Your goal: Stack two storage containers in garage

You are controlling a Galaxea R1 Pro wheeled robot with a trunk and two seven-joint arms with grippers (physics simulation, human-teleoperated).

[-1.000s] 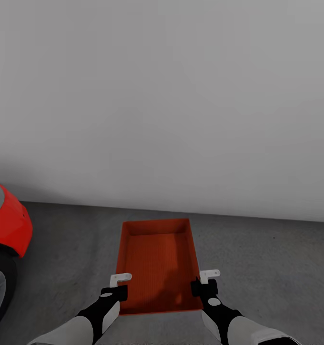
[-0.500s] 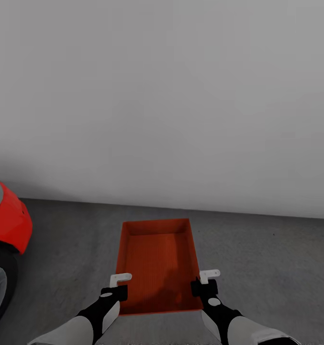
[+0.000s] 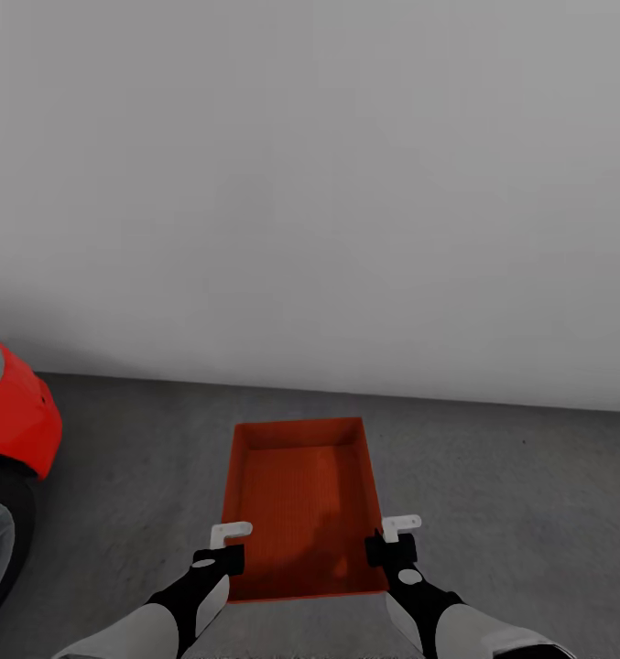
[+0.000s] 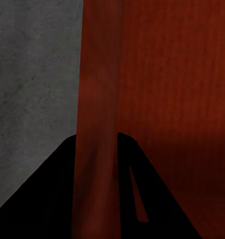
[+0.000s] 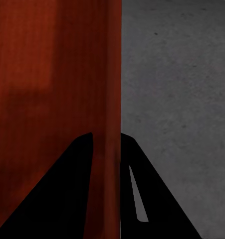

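While a plain grey-white wall (image 3: 310, 183) fills the background, the concrete floor (image 3: 493, 494) carries a red car (image 3: 12, 412) at left. One orange-red storage container (image 3: 300, 494) is held above the floor, centred ahead. Left gripper (image 3: 225, 542) and right gripper (image 3: 397, 538) each clamp a side wall.

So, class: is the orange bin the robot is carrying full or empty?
Empty. The head view looks straight into the open-top bin and shows only its bare ribbed orange bottom, with some shadow near the end effectors.
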